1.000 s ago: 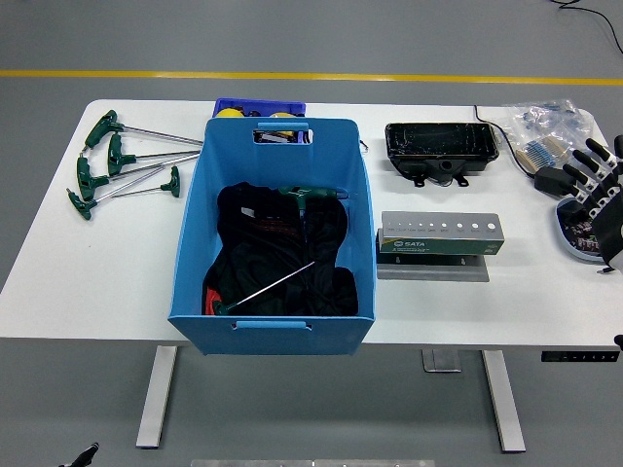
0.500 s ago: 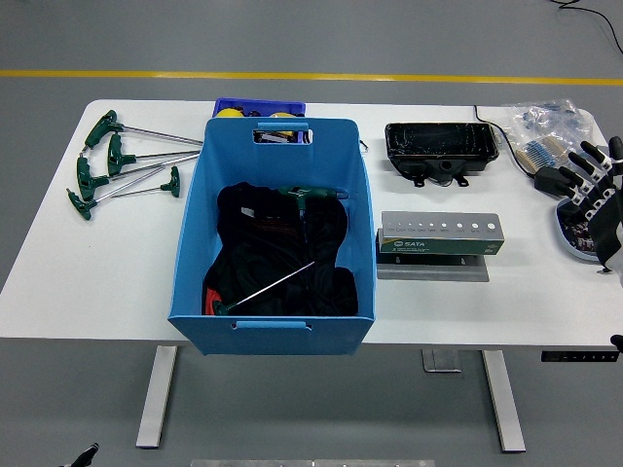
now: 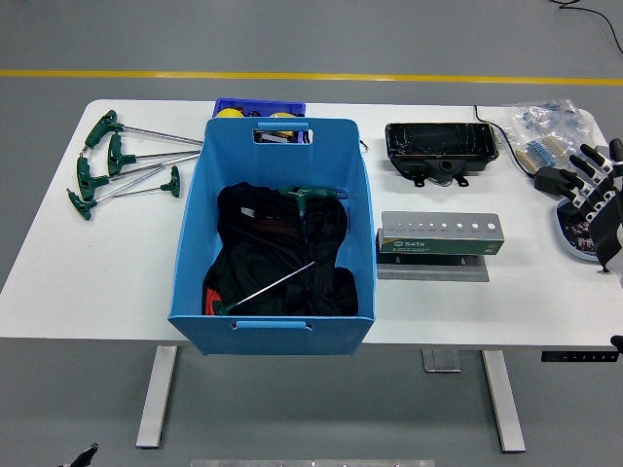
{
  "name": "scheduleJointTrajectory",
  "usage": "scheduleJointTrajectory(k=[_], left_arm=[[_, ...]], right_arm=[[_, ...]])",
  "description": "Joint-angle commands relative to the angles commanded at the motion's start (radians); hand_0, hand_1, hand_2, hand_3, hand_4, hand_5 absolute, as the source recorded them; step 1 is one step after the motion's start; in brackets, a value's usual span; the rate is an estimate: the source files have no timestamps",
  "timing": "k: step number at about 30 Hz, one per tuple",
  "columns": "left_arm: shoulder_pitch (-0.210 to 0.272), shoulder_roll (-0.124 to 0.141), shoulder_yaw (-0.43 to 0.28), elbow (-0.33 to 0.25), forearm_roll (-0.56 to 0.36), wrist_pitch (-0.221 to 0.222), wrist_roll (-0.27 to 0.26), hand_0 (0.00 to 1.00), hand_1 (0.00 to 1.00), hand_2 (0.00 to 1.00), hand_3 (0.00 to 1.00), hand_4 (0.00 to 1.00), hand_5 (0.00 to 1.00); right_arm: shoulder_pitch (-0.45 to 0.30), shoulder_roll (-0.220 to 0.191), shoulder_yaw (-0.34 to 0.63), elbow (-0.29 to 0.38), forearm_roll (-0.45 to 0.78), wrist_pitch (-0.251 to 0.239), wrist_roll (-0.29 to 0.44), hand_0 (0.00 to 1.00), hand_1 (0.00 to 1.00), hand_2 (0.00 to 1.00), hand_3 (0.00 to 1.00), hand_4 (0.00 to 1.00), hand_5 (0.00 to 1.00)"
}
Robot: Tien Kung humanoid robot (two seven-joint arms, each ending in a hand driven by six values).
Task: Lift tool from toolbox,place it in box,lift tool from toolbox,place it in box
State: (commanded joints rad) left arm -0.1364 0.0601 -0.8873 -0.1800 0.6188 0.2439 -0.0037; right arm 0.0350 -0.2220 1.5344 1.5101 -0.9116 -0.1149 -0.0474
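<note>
From the head view we see five green T-handled steel hex keys (image 3: 122, 165) lying on the white surface (image 3: 88, 263), left of the blue plastic box (image 3: 274, 321). We judge them light, stiff, best gripped at the handle. Our right robot hand (image 3: 596, 190) hovers empty, fingers spread.

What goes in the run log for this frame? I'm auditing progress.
right hand: open, empty, table's right edge | left hand: fingertips in view, bottom left | blue box: two T-handle tools inside | five T-handle tools: table left
</note>
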Motion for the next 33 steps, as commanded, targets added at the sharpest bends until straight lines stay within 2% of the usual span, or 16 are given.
scheduleJointTrajectory(k=[33], left_arm=[[-0.004,-0.001,0.018,0.000,-0.024,0.001,-0.003,0.769,0.790,0.807,0.717,0.707,0.581]], right_arm=[[0.007,0.006,0.007,-0.008,0.019,-0.003,0.002,0.816,0.814,0.869,0.853,0.998,0.946]])
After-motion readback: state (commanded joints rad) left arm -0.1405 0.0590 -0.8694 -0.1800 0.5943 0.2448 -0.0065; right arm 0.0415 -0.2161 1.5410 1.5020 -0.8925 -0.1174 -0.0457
